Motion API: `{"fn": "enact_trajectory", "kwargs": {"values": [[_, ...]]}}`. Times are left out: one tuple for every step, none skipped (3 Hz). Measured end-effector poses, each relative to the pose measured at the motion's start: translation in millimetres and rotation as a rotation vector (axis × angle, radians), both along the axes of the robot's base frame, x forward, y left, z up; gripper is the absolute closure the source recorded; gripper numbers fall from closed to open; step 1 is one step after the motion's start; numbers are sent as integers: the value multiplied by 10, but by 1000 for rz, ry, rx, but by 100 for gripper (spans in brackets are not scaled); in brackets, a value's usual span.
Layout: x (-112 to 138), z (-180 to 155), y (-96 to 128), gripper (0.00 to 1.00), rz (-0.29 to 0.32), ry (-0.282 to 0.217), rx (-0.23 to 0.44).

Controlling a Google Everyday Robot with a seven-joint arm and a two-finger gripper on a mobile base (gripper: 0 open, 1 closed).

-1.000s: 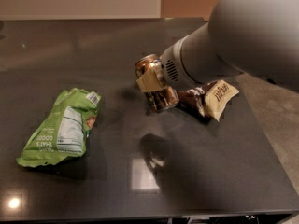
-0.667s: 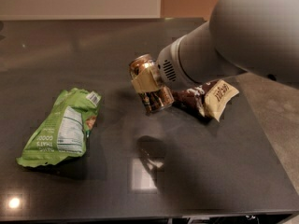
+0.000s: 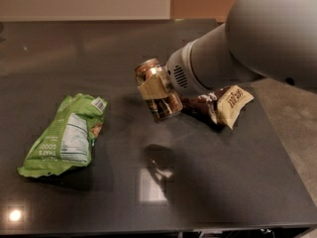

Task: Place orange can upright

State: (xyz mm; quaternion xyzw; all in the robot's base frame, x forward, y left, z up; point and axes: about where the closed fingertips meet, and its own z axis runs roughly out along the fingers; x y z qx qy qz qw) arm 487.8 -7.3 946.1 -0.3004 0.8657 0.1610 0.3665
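Note:
The orange can (image 3: 159, 102) has a coppery body and a silver top end. It hangs above the dark table (image 3: 223, 182), near the middle, tilted with its top leaning left and away. My gripper (image 3: 156, 89) is shut on the can at the end of the big grey arm (image 3: 247, 43), which reaches in from the upper right. One pale finger shows across the front of the can. The can's dark reflection lies on the table just below it.
A brown-and-cream snack bag (image 3: 224, 104) lies right of the can, partly under the arm. A green snack bag (image 3: 67, 135) lies flat at the left. The table's right edge meets a grey floor (image 3: 297, 128); its front edge runs along the bottom.
The gripper has carried the can a little to the left, away from the brown-and-cream bag. The bags have not moved.

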Motion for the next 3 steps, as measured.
{"fn": "enact_trajectory", "kwargs": {"values": [[13,-100,-65,100,43,-8,56],[-49,-273,-239,100,64,-1,121],[-207,-402,-290,100,114,-11,208]]}}
